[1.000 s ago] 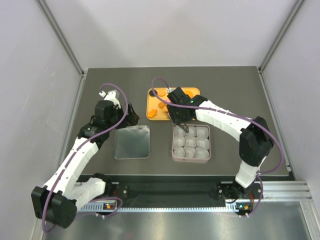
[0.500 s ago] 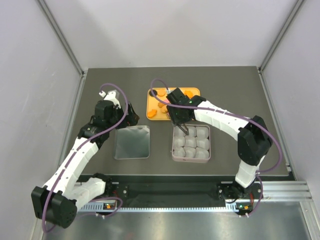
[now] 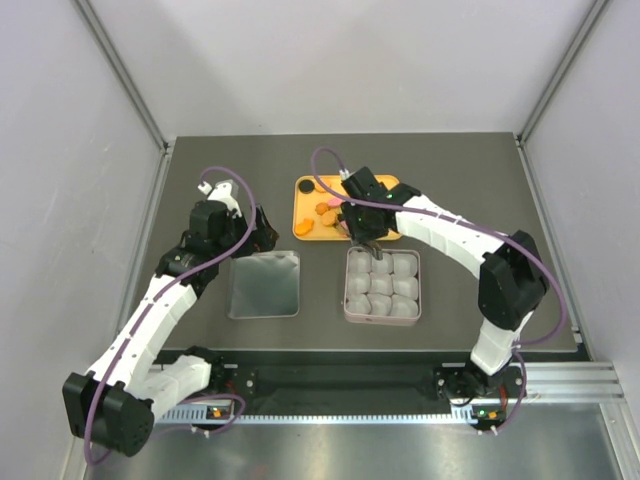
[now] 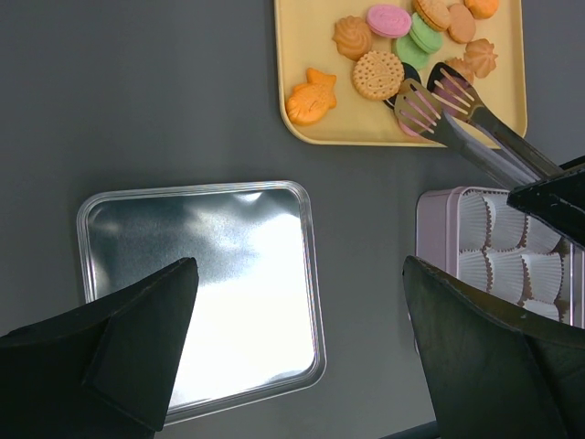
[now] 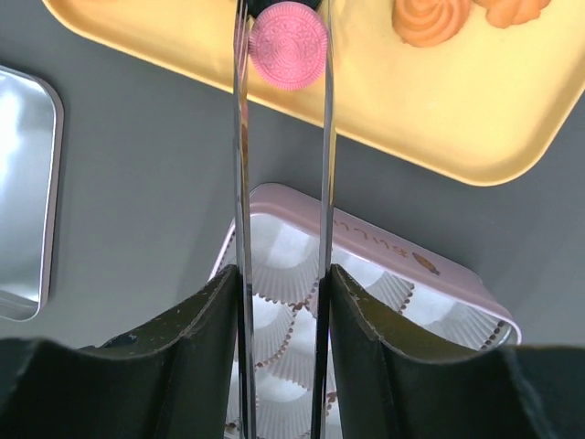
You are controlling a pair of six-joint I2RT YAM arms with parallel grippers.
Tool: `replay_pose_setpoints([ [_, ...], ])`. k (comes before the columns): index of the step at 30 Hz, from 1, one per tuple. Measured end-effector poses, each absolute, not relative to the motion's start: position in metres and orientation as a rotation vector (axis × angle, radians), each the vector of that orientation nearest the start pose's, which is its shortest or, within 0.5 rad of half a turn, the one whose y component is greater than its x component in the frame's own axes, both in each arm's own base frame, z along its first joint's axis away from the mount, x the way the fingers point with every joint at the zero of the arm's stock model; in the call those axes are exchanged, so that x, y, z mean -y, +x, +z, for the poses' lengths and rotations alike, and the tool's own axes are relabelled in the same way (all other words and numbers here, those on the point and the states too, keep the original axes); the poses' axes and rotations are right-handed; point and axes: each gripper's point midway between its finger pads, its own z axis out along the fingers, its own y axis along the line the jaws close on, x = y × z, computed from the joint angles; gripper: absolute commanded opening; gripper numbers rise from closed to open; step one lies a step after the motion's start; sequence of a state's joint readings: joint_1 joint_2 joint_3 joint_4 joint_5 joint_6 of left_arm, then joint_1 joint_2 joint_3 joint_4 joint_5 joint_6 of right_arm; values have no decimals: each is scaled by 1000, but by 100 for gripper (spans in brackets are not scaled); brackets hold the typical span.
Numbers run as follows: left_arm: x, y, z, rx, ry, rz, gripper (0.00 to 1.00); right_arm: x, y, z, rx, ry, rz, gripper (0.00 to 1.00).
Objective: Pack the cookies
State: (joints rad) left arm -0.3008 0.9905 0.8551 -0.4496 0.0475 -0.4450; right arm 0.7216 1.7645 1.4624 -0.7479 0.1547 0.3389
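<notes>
The cookies (image 3: 326,210) lie on a yellow tray (image 3: 300,228): orange, pink, green and black ones. In the left wrist view I see a fish-shaped orange cookie (image 4: 311,96) and a round biscuit (image 4: 377,75). My right gripper (image 3: 368,240) is shut on metal tongs (image 5: 239,165), above the far edge of the pink tin (image 3: 348,300). The tong tips stand on either side of a pink cookie (image 5: 289,32) on the tray (image 5: 384,110). I cannot tell whether it is lifted. My left gripper (image 3: 262,232) is open and empty above the tin's lid (image 3: 265,284).
The pink square tin (image 5: 430,265) holds pale empty paper cups and sits just in front of the tray. The silver lid (image 4: 201,293) lies flat to the tin's left. Grey walls enclose the table on three sides.
My right gripper has moved only slightly, the tong tips staying at the cookies. The left arm has not moved.
</notes>
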Motion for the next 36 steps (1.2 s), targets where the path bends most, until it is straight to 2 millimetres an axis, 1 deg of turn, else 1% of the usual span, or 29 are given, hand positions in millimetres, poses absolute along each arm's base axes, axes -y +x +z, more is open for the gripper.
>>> replay_pose_setpoints([
  [14,117,291,192,-2191,-131,-477,98,-252,340,138,-2553,-368,223,40],
  [20,117,291,192,-2190,-132,-477,99,-247,342,148,-2536,-349,242,40],
  [24,116,291,192,-2190,-135,-476,99,-245,337,164,-2510,-345,264,40],
  [26,116,291,192,-2190,-135,-476,99,-243,334,176,-2489,-341,282,40],
  [28,116,291,192,-2190,-135,-476,99,-241,328,189,-2462,-339,308,40],
  [31,116,291,192,-2190,-135,-476,99,-236,318,202,-2436,-338,337,40],
  [34,116,291,192,-2190,-135,-475,99,-228,305,210,-2428,-342,355,40],
  [36,116,291,192,-2190,-135,-475,99,-222,294,211,-2436,-348,365,40],
])
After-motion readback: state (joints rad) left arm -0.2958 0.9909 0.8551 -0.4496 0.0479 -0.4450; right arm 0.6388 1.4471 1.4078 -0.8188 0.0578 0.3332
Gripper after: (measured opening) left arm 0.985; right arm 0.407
